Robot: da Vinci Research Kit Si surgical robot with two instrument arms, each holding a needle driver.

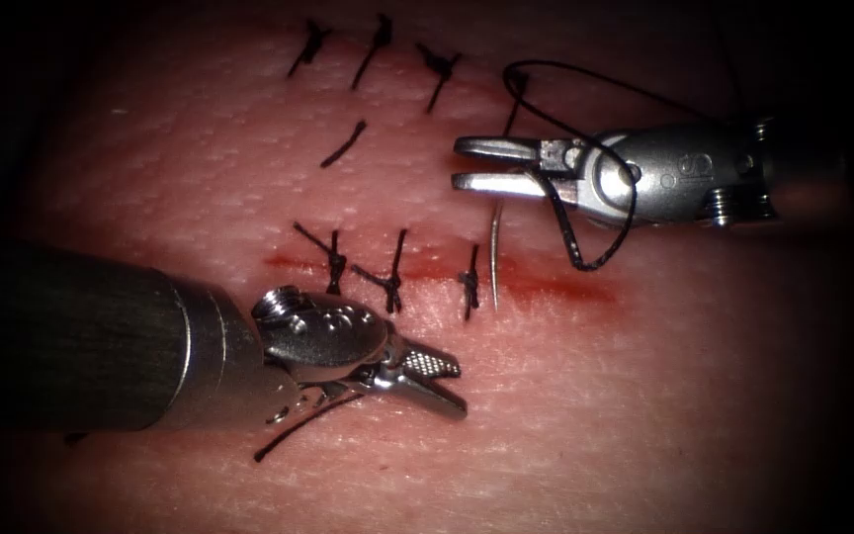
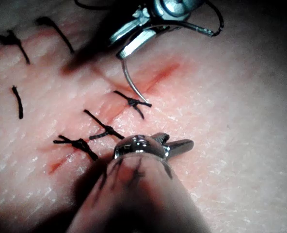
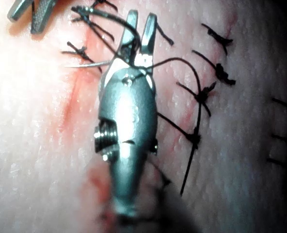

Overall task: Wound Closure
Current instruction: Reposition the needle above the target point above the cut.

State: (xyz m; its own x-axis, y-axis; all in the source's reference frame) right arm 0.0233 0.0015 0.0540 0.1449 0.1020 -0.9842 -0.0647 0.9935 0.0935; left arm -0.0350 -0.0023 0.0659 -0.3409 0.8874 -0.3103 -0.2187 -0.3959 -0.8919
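The tissue [image 1: 644, 396] carries a horizontal cut [image 1: 555, 290] with three black stitches [image 1: 392, 277] on its left part. The curved needle [image 1: 495, 257] stands upright just right of the third stitch. Its lower end hangs free over the skin at the cut, and its upper end rests by the lower jaw of the right tool [image 1: 457, 164]. That tool hovers above the cut with jaws open, carrying the needle. Black thread [image 1: 585, 259] loops around its wrist. The left tool [image 1: 460, 391] lies below the stitches, jaws open and empty. The needle [image 2: 131, 85] [image 3: 85, 64] arcs beside a knot.
A second stitched line [image 1: 373, 49] runs across the far part of the tissue, with a loose thread piece [image 1: 345, 143] below it. A cut thread end [image 1: 298, 430] lies under the left tool. Red fluid stains the unstitched right end of the cut.
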